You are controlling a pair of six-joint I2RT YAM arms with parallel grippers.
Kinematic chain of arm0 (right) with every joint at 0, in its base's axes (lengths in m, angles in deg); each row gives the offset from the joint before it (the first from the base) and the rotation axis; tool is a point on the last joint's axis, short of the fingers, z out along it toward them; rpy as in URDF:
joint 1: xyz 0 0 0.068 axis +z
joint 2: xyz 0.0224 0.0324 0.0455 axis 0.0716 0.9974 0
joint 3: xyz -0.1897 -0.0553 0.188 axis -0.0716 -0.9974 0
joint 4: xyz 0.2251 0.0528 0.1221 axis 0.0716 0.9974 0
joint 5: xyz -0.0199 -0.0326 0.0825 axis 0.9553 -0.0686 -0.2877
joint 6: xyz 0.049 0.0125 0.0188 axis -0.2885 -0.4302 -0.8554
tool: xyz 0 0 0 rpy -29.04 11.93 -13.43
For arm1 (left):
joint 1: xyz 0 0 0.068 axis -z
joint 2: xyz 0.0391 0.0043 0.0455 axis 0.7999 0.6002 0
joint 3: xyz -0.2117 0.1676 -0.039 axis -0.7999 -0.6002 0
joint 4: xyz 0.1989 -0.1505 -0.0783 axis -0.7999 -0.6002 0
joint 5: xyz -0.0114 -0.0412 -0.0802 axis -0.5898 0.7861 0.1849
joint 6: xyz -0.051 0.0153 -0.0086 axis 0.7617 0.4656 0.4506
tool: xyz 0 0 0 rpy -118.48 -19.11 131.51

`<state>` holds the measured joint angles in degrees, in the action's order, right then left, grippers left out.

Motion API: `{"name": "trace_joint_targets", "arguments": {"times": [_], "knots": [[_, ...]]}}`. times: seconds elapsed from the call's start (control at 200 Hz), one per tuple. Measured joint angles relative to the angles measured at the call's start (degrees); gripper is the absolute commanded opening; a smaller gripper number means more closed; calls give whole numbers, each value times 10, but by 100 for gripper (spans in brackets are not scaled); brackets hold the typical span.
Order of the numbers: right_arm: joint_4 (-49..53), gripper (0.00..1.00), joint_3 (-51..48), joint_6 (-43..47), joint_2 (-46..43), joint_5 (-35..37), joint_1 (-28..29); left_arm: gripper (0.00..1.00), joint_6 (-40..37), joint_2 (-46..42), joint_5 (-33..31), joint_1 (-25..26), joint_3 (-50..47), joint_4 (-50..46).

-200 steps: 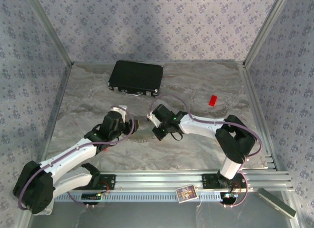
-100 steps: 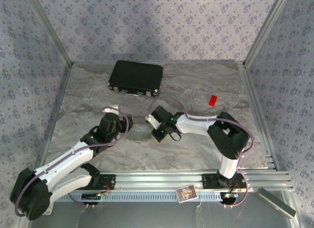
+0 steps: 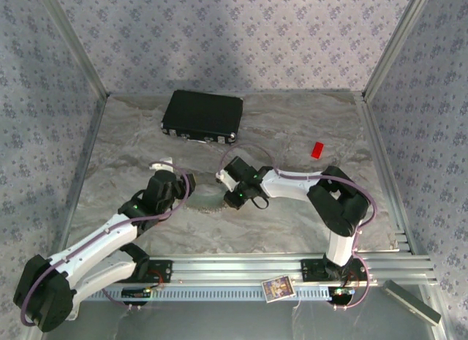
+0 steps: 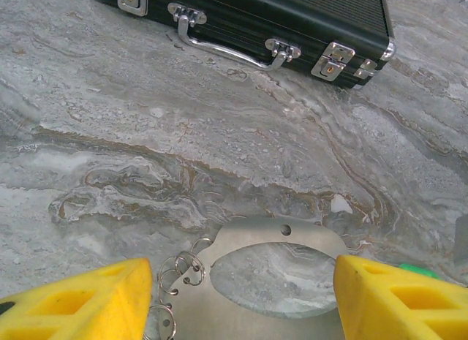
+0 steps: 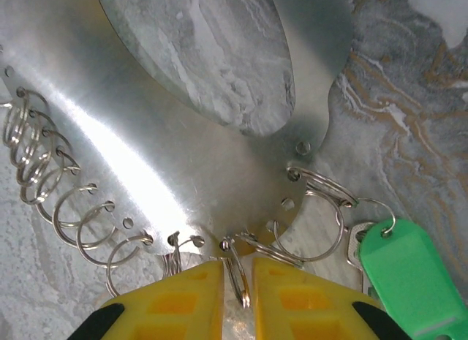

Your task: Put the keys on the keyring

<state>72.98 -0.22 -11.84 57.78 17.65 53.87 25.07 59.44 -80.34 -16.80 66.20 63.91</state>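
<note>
The keyring (image 5: 183, 157), a stiff, slick plate edged with springy rings, is lying mid-frame. The right gripper (image 5: 238, 285) is sitting nearly closed around one ring (image 5: 235, 270), and I cannot tell whether it is pinching. The left gripper (image 4: 245, 296) is gaping empty well above the table. The light green key (image 5: 409, 274) at lower right is probably best taken by its tag.

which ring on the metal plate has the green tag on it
The large ring on the plate's right edge; the green tag hangs there, the other rings are bare.

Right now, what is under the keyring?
Through the oval opening in the keyring, the marbled table shows directly below. Anything beneath its solid metal is covered and cannot be seen.
</note>
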Motion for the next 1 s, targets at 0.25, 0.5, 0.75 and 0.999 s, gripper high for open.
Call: {"name": "trace_joint_targets", "arguments": {"times": [0.25, 0.5, 0.75, 0.999], "knots": [[-2, 15, 5, 0, 1, -9, 0, 66, 0, 0, 0, 0, -1, 0], [0, 5, 18, 3, 13, -8, 0, 66, 0, 0, 0, 0, -1, 0], [8, 0, 21, 15, 12, -8, 0, 66, -1, -10, 0, 0, -2, -2], [25, 0, 21, 46, -60, -7, 3, 64, -32, -29, 2, -2, -1, -16]]}}
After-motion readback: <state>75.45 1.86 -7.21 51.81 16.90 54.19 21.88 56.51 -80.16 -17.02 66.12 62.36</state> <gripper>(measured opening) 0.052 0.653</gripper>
